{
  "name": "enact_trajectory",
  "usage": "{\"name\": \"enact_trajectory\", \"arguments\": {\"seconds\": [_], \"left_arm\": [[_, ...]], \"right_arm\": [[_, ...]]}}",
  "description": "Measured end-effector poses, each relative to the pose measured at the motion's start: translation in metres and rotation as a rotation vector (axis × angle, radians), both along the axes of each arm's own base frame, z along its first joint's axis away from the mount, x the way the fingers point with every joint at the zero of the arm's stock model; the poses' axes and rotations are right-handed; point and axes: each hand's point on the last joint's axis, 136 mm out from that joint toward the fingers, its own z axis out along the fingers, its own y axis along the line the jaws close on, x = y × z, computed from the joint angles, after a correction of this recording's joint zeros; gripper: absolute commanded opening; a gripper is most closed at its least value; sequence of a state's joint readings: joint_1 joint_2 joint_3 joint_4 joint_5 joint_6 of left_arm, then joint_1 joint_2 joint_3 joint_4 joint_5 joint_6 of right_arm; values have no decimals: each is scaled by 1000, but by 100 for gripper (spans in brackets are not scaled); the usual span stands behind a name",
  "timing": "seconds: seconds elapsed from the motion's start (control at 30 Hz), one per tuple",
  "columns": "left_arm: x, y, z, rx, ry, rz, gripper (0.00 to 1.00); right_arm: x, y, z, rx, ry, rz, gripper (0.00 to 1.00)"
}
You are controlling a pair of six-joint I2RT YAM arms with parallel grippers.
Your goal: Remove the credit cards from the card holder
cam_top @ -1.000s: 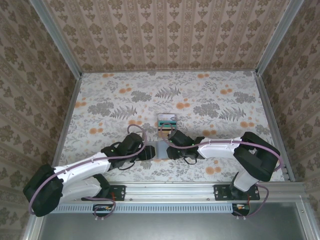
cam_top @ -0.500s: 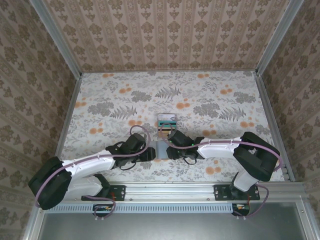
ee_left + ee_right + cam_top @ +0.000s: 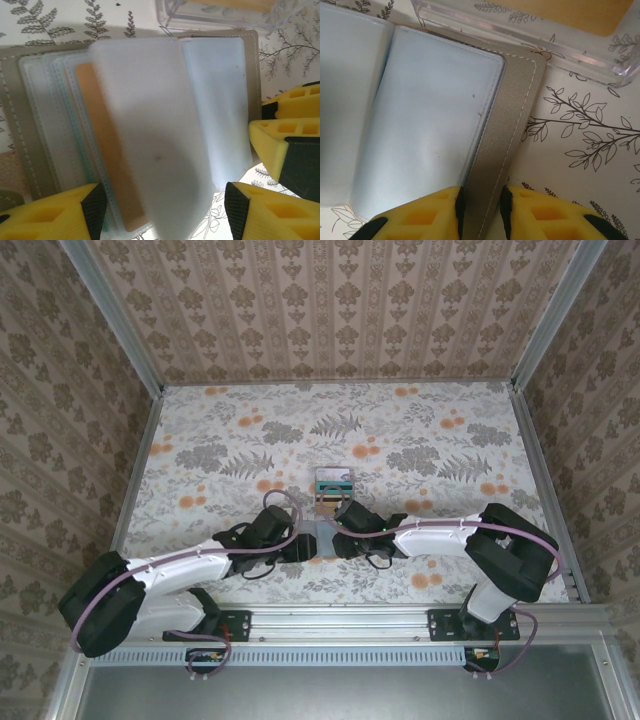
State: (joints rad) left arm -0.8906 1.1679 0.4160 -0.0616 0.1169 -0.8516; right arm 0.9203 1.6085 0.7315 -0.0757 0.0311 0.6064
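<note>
You are dealing with a card holder [image 3: 322, 538] that lies open on the table [image 3: 420, 430] between the two arms, and it looks light, thin and floppy, so expect it to slide or lift if you pull on anything without pinning it. Your right claw [image 3: 481, 212] is pressed nearly together on the holder's taupe cover, at the stitched rim on its right side, which makes a fair anchor. Your left claw [image 3: 165, 202] is spread wide at the holder's near edge, with the fanned pockets between its fingers and nothing pinched. One pocket leaf [image 3: 155, 140] stands up, soft and cloudy, and will likely buckle rather than resist. To the left of that leaf, the gold-tan card [image 3: 102, 150] sits inside a pocket. Judge it stiff, slick and very thin, so grip it by its exposed near edge, flat across both faces, and draw it straight along the pocket rather than twisting. Take care not to catch the leaf with it. A clear case [image 3: 530, 35] sits just beyond the holder's far edge.
</note>
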Motion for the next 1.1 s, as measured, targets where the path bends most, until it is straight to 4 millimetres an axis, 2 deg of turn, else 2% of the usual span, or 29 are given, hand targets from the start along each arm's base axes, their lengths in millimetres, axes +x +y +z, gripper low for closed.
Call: {"name": "enact_trajectory", "arguments": {"seconds": [0.07,0.2,0.23,0.87,1.03,1.1], "left_arm": [[0,-1,1,-7,-1,-3,71],[1,-6,4,-29,-6,-12,96],[1,-7,5,-34,-11,-15,100],[-1,-4,29,-79,-60,-23,100],[-1,-4,29,-77,-61,-25,100],[0,-4,29,-77,-62,-24,95]], "right_arm": [[0,0,0,-1,-1,-1,31],[0,0,0,-2,-2,0,31],[0,0,0,-1,-2,-1,31],[0,-2,5,-6,-25,-23,33],[0,-10,19,-3,-58,-46,33],[3,-12,29,6,-81,-60,33]]}}
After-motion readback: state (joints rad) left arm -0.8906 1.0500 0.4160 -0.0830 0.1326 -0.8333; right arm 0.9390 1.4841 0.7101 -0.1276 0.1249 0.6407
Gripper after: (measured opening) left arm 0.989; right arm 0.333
